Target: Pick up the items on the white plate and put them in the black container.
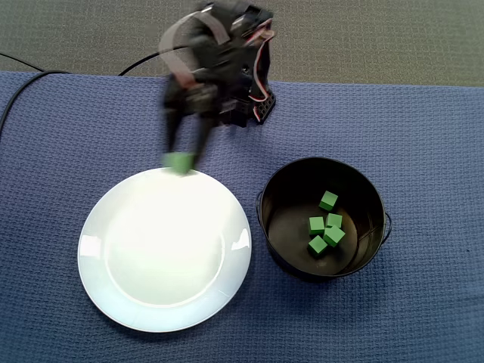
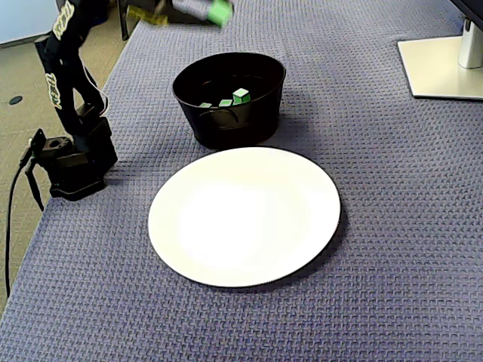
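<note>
The white plate [image 1: 165, 249] [image 2: 245, 219] lies bare on the blue woven mat, with nothing on it. My gripper [image 1: 180, 157] [image 2: 214, 10] is blurred by motion and shut on a green cube [image 1: 180, 162] [image 2: 220, 11], which hangs raised in the air. In one fixed view the cube lines up with the plate's far rim; in the other it hovers beyond the black container [image 1: 291, 189] [image 2: 226, 124]. Several green cubes [image 1: 326, 227] [image 2: 240, 95] lie inside the container, which stands next to the plate.
The arm's base [image 2: 75, 162] [image 1: 253, 106] is clamped at the mat's edge. A black cable [image 1: 23, 83] runs off from it. A grey monitor stand [image 2: 441, 64] sits at one corner of the mat [image 1: 423, 136].
</note>
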